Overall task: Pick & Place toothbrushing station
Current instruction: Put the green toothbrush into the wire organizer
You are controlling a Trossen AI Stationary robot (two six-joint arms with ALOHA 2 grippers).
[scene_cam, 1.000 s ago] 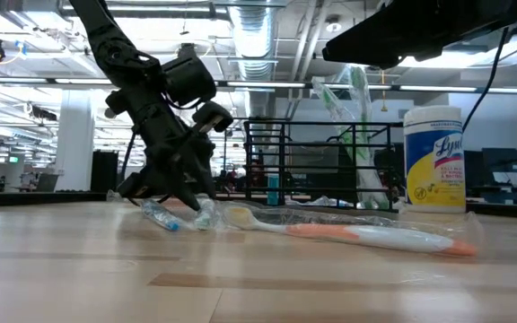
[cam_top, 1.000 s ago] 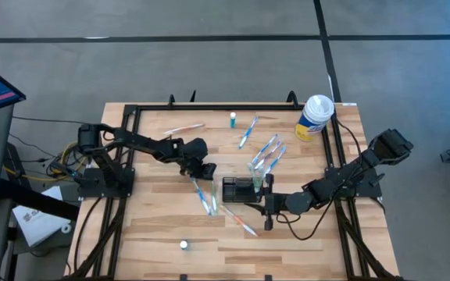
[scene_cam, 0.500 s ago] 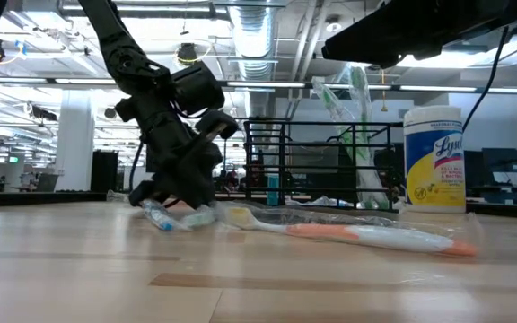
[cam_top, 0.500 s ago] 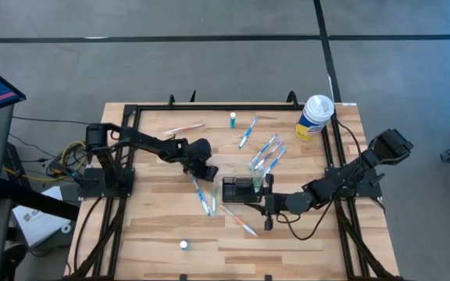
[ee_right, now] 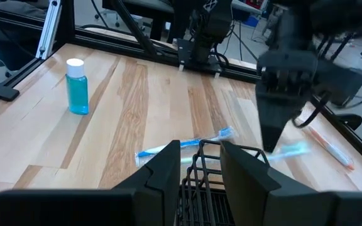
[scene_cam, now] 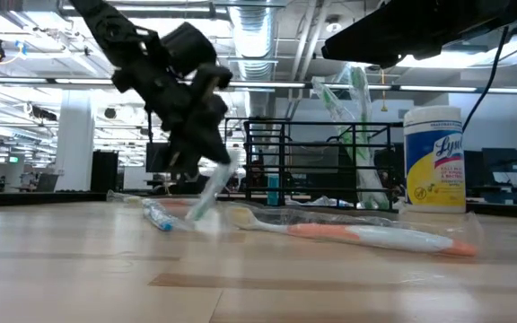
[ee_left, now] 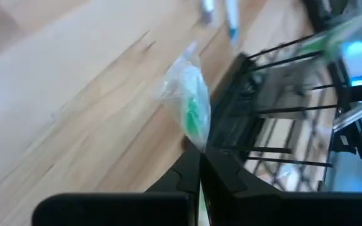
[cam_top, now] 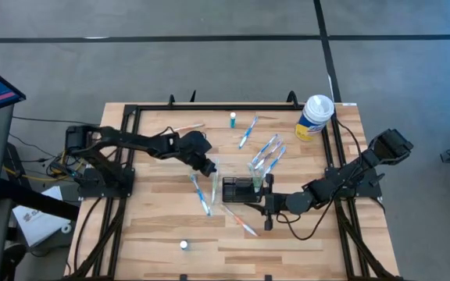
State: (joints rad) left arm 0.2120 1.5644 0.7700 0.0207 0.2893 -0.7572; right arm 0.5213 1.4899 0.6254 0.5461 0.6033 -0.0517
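Left pincer (cam_top: 209, 167): clamped on a plastic-wrapped green toothbrush (scene_cam: 206, 193), lifted clear of the pale wooden tabletop (cam_top: 155, 226), presumably for slotting; black wire toothbrushing station (cam_top: 239, 190) at centre. Right pincer (cam_top: 266, 202): partly parted in the air above the station.

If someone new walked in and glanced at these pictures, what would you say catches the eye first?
Most striking is the left claw, shut on a wrapped toothbrush and holding it tilted above the middle of the table. Next, the right claw sits at the black wire toothbrushing station, its fingers in the air above the rack. At the far right corner stands a white-and-yellow wipes canister.
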